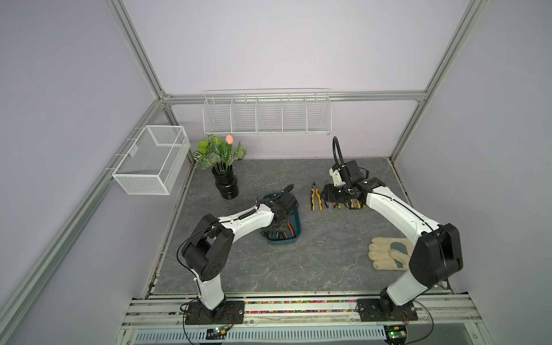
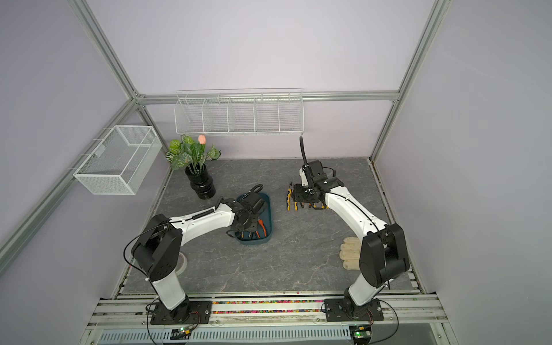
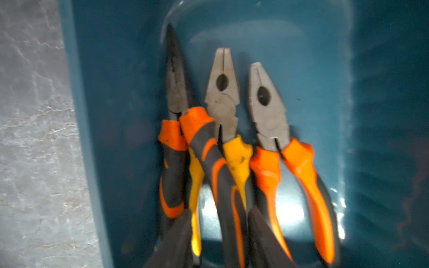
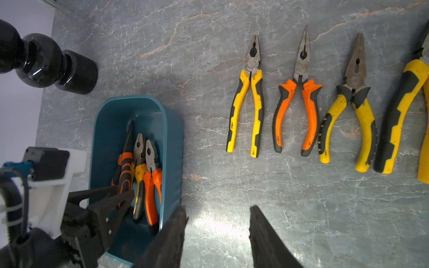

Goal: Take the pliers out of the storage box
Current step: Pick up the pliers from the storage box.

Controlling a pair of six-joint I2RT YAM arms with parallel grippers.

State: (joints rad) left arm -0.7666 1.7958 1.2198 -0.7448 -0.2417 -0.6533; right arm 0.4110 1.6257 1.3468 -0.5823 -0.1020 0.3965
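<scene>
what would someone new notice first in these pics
The row of bright yellow and orange pliers laid out on the grey table catches the eye first. Next comes the teal box beside them with three more pliers inside, where the left gripper reaches in with its fingers either side of a handle. The right gripper hangs open and empty over the table.

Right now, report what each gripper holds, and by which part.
Right gripper: nothing, jaws open. Left gripper straddles one handle of the orange-and-black long-nose pliers in the dark teal plastic storage box; whether it grips cannot be told.
</scene>
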